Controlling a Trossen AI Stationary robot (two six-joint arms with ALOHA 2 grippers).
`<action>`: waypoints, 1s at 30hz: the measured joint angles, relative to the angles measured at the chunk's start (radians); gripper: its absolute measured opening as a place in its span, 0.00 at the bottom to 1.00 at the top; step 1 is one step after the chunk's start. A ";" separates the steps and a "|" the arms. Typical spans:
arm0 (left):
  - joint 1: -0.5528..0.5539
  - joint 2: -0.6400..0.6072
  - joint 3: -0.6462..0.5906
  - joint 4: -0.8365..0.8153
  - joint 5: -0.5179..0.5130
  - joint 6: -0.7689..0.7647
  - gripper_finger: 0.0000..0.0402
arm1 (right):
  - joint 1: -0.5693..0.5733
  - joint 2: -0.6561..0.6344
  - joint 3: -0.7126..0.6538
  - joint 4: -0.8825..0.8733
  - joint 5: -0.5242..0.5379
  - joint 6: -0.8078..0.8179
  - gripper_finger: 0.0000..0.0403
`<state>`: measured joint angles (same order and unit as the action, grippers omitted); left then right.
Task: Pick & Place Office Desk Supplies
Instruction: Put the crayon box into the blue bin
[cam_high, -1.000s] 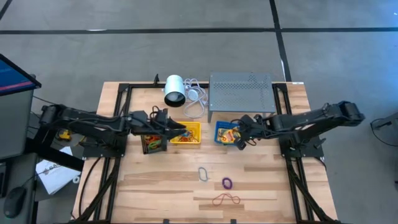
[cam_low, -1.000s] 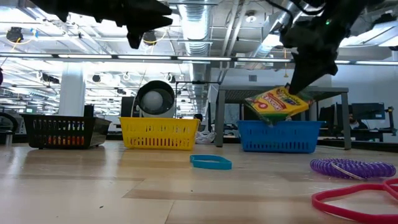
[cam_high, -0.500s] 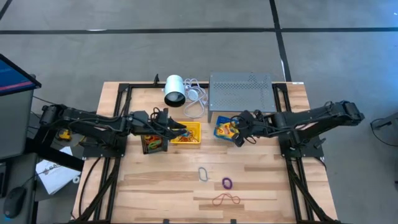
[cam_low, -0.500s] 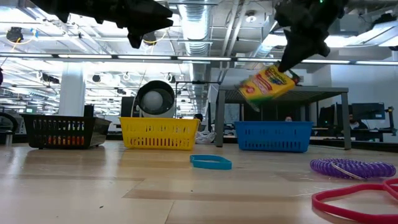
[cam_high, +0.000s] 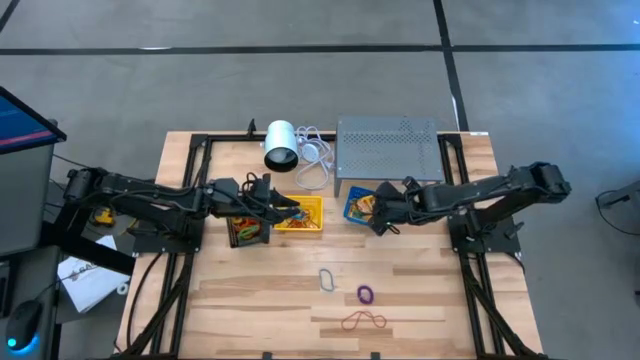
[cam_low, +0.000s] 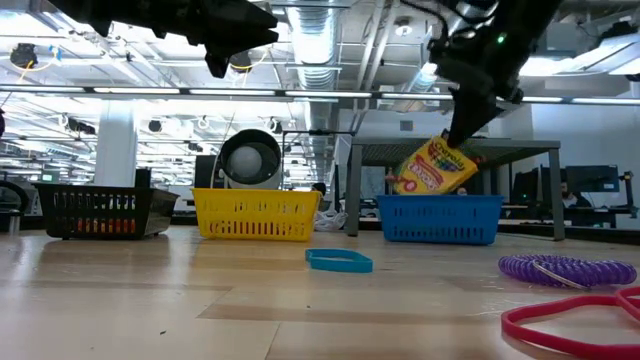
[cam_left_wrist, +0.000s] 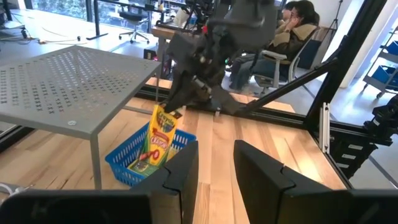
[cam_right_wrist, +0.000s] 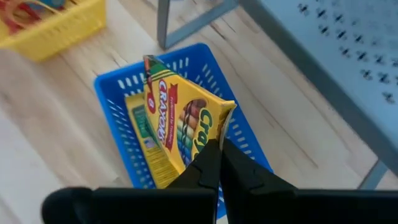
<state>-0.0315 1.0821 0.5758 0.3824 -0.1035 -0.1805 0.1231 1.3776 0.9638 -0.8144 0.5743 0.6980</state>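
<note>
Wooden table under bright ceiling lights holds a purple coil.

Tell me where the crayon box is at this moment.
The crayon box hangs tilted from the right gripper, over the blue basket, beside the grey rack, right of centre in the high view.

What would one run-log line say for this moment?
right gripper: shut on crayon box | box: tilted above blue basket | left gripper: above yellow basket
</note>
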 joint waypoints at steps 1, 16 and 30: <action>0.000 0.000 0.000 0.000 0.000 0.000 0.25 | -0.004 0.013 0.000 -0.001 0.000 -0.002 0.00; 0.000 0.000 0.000 0.000 0.000 -0.003 0.25 | 0.012 0.041 0.000 0.026 -0.116 0.063 0.00; -0.001 0.000 0.000 0.000 0.001 -0.011 0.25 | 0.039 0.049 0.000 0.034 -0.155 0.079 0.06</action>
<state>-0.0322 1.0821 0.5758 0.3823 -0.1028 -0.1913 0.1623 1.4269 0.9637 -0.7808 0.4193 0.7774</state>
